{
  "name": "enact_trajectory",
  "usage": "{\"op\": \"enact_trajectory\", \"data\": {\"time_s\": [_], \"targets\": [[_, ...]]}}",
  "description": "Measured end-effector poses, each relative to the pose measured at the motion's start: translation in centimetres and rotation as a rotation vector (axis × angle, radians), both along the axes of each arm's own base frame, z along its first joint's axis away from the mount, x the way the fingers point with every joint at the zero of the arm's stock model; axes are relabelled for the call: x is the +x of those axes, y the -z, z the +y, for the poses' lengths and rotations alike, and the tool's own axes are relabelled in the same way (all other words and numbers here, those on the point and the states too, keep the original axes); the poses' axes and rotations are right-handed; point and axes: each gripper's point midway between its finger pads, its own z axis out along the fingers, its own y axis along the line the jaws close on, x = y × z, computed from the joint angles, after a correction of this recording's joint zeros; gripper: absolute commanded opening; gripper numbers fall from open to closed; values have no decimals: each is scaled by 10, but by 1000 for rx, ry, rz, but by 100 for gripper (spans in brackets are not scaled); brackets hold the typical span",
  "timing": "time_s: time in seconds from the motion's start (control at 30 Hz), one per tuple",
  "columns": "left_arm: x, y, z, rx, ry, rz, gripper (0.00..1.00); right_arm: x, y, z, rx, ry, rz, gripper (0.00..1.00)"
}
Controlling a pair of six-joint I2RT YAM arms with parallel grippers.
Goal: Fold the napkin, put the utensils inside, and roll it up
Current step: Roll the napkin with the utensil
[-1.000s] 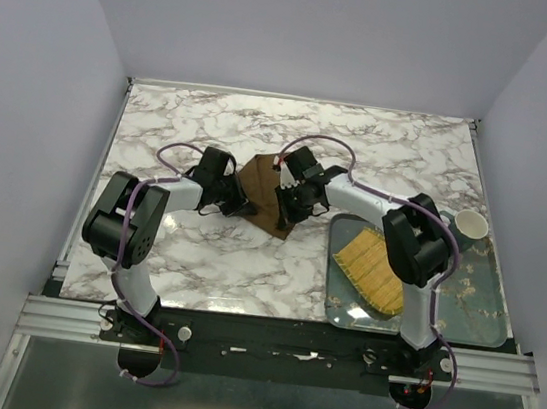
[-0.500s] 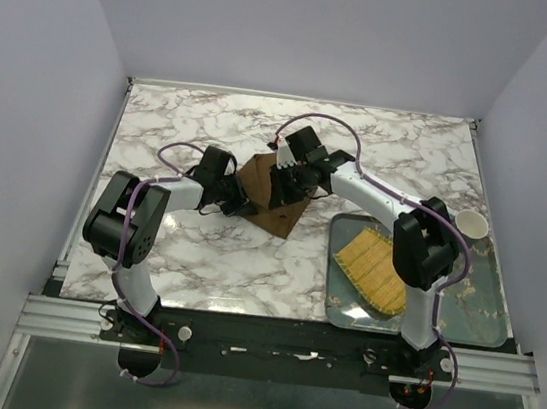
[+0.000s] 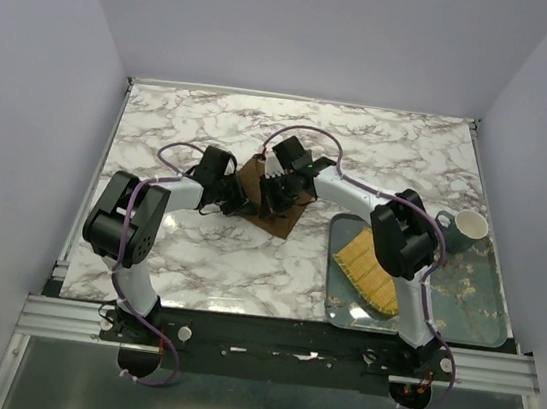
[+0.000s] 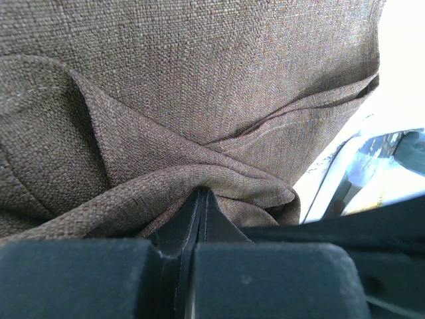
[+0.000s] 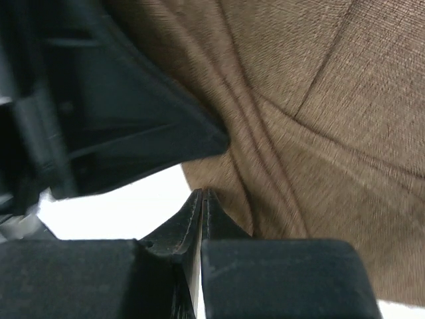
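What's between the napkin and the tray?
Only a bare strip of the marble table separates napkin from tray; the top view shows it.

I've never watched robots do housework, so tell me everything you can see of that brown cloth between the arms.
The plain dark brown cloth napkin lies rumpled on the white marbled tabletop, mid-table between both arms. Its coarse-woven, soft-looking fabric shows creases and overlapping folds. The left tool is shut on a bunched fold. The right tool, also shut, sits at the cloth's edge; whether it pinches any fabric is unclear.
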Motion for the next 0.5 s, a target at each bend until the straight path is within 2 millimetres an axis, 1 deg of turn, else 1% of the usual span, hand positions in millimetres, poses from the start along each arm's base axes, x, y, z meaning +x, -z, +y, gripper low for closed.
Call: {"op": "enact_trajectory", "data": {"time_s": [0.07, 0.13, 0.17, 0.2, 0.3, 0.33, 0.37, 0.4, 0.47, 0.5], "targets": [[0, 0, 0, 0, 0, 0, 0, 1, 7, 1, -4, 1, 2, 5], [0, 0, 0, 0, 1, -1, 0, 3, 15, 1, -11, 6, 4, 4], [0, -1, 0, 0, 2, -3, 2, 4, 16, 1, -13, 10, -2, 4], [0, -1, 0, 1, 6, -7, 7, 5, 17, 1, -13, 12, -5, 3], [0, -3, 2, 13, 15, -19, 15, 6, 20, 1, -11, 22, -11, 3], [-1, -4, 4, 22, 16, -22, 23, 6, 21, 1, -9, 24, -11, 3], [-2, -6, 6, 31, 17, -23, 27, 6, 20, 1, -5, 27, -12, 3], [-3, -8, 9, 36, 16, -24, 29, 5, 20, 1, 0, 29, -12, 3], [-3, -16, 18, 44, 2, -28, 26, 5, 20, 2, 5, 33, -8, 3], [-2, -23, 27, 48, -17, -36, 21, 5, 21, 2, 7, 36, -4, 3]]}}
